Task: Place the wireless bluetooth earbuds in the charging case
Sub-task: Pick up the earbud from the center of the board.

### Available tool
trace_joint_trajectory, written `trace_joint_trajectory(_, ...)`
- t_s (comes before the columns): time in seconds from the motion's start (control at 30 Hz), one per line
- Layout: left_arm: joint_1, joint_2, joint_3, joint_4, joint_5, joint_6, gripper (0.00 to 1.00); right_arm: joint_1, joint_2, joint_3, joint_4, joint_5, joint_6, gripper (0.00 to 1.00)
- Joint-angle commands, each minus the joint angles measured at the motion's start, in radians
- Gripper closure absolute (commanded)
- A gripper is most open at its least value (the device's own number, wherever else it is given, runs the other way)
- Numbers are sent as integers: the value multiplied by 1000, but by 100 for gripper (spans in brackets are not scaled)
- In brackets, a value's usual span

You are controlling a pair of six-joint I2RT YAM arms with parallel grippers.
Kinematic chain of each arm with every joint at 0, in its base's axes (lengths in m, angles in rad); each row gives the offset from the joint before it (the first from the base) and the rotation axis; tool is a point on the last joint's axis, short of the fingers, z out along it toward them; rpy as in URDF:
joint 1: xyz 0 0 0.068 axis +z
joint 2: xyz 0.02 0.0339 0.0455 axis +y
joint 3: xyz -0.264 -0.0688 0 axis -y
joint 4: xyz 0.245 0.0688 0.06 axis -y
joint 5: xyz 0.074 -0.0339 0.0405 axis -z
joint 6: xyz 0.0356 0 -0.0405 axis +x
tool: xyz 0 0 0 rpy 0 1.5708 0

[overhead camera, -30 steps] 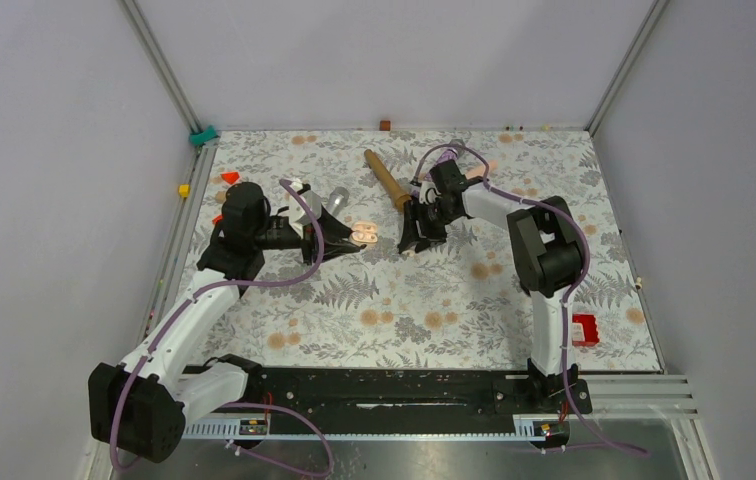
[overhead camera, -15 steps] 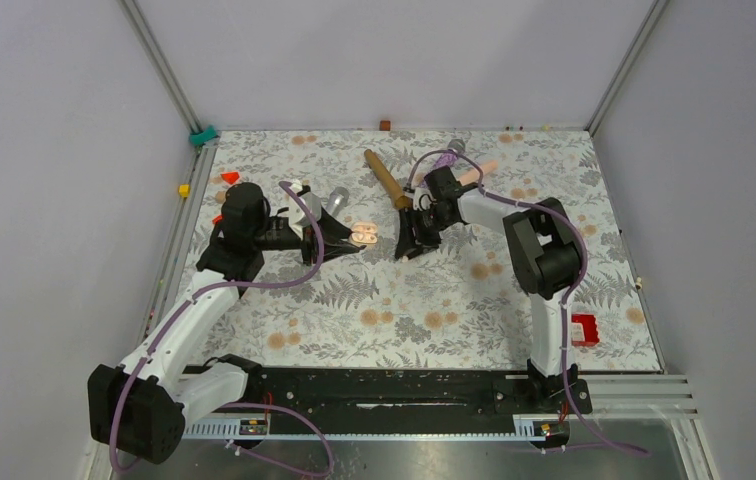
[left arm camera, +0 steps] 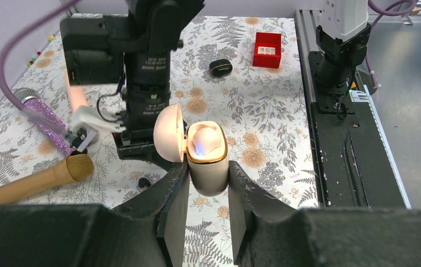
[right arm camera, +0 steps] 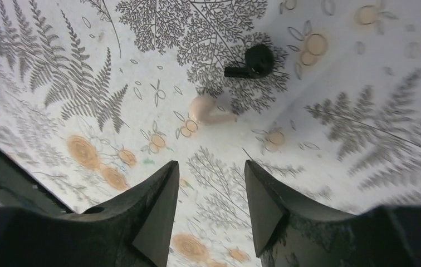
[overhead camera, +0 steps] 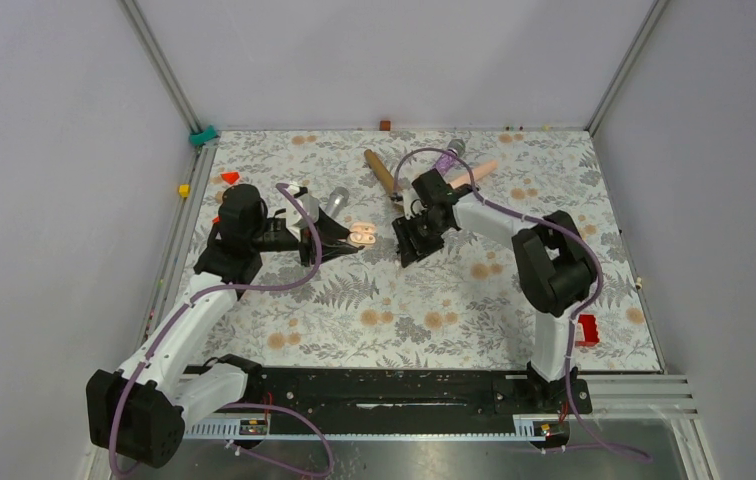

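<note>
My left gripper [left arm camera: 207,167] is shut on the pale pink charging case [left arm camera: 207,161]. It holds the case upright above the table with the lid open to the left, and a blue light glows inside. The case also shows in the top view [overhead camera: 361,235]. My right gripper [right arm camera: 209,167] is open and empty, pointing down at the table just right of the case [overhead camera: 409,243]. A tiny black earbud [right arm camera: 255,60] lies on the cloth beyond its fingertips. A small pale pink earbud-shaped piece [right arm camera: 208,109] lies nearer to them. The left wrist view shows a tiny black piece [left arm camera: 144,182] under the right gripper.
A wooden-handled microphone [overhead camera: 386,178], a purple microphone [overhead camera: 447,157] and a pink stick [overhead camera: 476,172] lie behind the right gripper. A round black pebble-like thing [left arm camera: 220,68] and a red box [overhead camera: 584,328] are at the near right. A silver object [overhead camera: 336,200] lies beside the left gripper.
My right gripper has shifted a little toward the near edge, and its wrist has turned. The left arm and the case have stayed still.
</note>
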State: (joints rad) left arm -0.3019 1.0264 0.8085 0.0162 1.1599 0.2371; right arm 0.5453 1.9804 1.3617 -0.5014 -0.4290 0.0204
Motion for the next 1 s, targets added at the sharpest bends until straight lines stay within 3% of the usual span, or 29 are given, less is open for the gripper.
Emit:
trace_joint_trajectory(0.0,6,-17,3,33,47,20,100,71,-165,19,-65,306,-207,45)
trace_joint_trajectory(0.1,6,-14,3,34,48,21,100,150,-190,8,-61,436,-300,44)
trace_joint_trajectory(0.33,6,-18,3,33,43,20,100,251,-144,48,-75,499,-433,43)
trace_joint_trajectory(0.63,6,-23,3,34,45,20,100,327,-13,113,-79,637,-410,43)
trace_joint_trajectory(0.97,13,-34,3,34,50,19,100,341,72,169,-79,671,-397,45)
